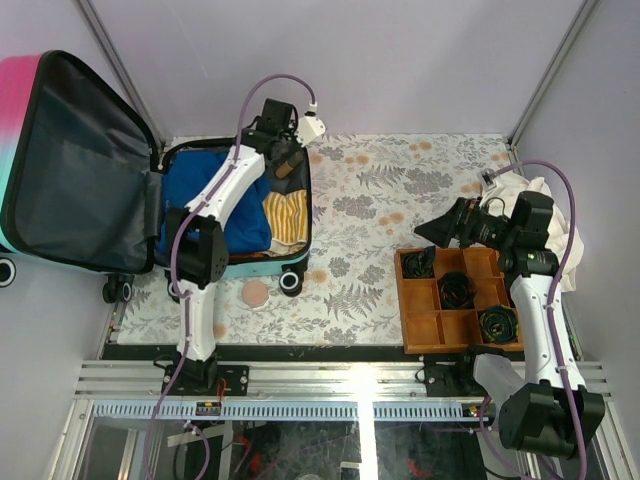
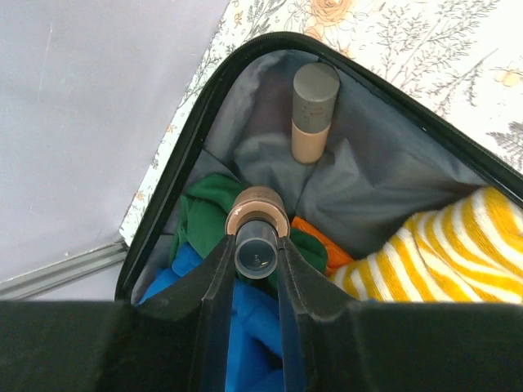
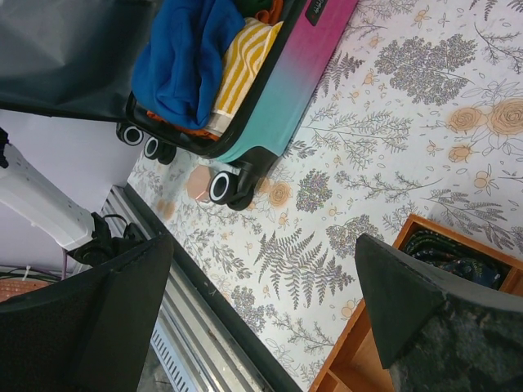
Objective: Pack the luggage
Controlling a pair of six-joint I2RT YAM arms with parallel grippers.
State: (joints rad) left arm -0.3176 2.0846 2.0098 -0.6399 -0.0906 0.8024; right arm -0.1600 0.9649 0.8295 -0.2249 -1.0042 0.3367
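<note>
Luggage (image 1: 250,268) open, seemingly lengthwise near-far, wheels (image 1: 291,283) nearward

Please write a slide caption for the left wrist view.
Left gripper holds a small bottle over clothes in the open luggage.

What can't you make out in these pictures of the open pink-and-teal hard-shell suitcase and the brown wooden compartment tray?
- Left wrist view: the body of the tan tube with a clear cap, seen end-on in the left gripper.
- Top view: the dark coiled items in the wooden tray, too small to identify.
- Every view: whatever lies under the blue cloth in the suitcase.
</note>
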